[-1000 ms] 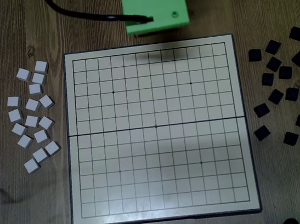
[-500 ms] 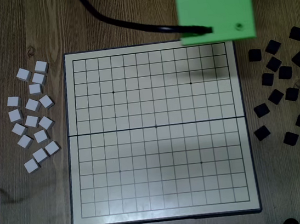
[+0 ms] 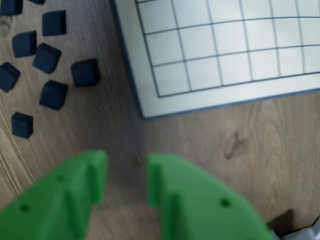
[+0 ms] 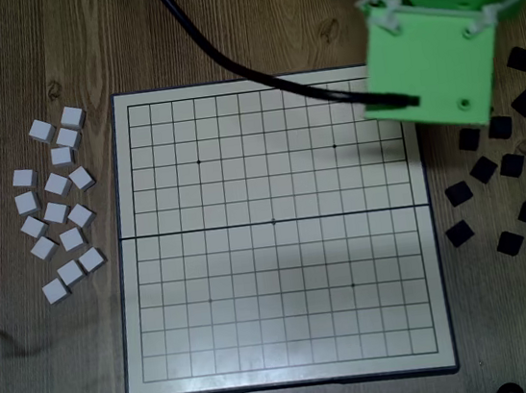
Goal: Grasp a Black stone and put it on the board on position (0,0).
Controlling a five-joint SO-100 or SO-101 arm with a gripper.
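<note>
Overhead view looks straight down on the whole board [image 4: 268, 235]; the close, slightly blurred wrist view shares one corner [image 3: 145, 114].

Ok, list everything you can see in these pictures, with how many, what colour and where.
board: one, off-white with a dark grid, centre of the table in the overhead view; nothing on it.
white blocks: about seventeen, white, scattered left of the board in the overhead view.
black stones: eleven show in the overhead view, right of the board; the arm may hide more. Several also show in the wrist view.
table: one, brown wood.
cable: one, black, running from the top edge to the arm.
gripper: one, green, open and empty over bare wood near a board corner.
</note>
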